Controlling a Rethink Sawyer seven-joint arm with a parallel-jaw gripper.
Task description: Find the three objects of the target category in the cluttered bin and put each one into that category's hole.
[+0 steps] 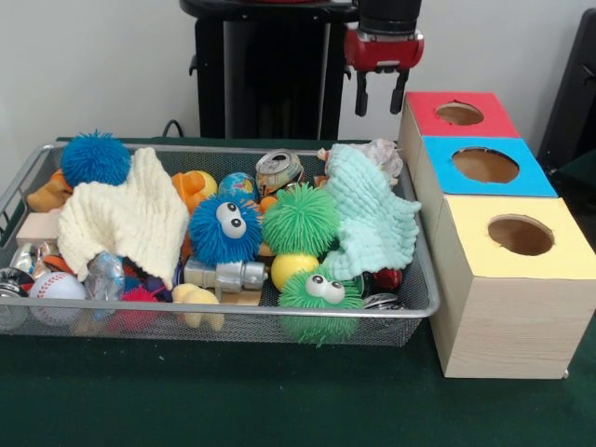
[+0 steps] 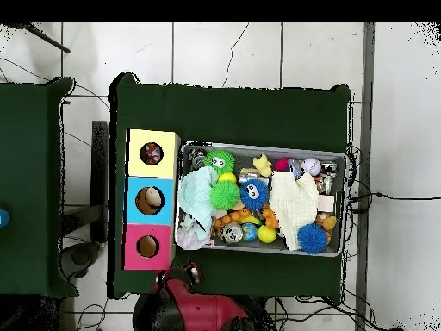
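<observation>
The wire mesh bin [image 1: 233, 312] is full of toys; it also shows in the overhead view [image 2: 344, 202]. A whitish crinkly wrapper [image 1: 377, 152] lies at the bin's far corner behind the mint cloth, nearest the boxes [image 2: 190, 240]. A see-through crinkly bag [image 1: 104, 276] lies at the front left under the cream cloth. The yellow box's hole [image 1: 521, 235] is dark; from overhead something multicoloured shows inside it [image 2: 152, 153]. My gripper [image 1: 380, 95] hangs open and empty above the table behind the bin, beside the red box [image 2: 191, 273].
A red-faced box [image 1: 459, 114] and a blue-faced box [image 1: 484, 166] stand behind the yellow one. A cream cloth [image 1: 126, 219], a mint cloth [image 1: 372, 219], spiky blue and green balls, a can and a baseball fill the bin.
</observation>
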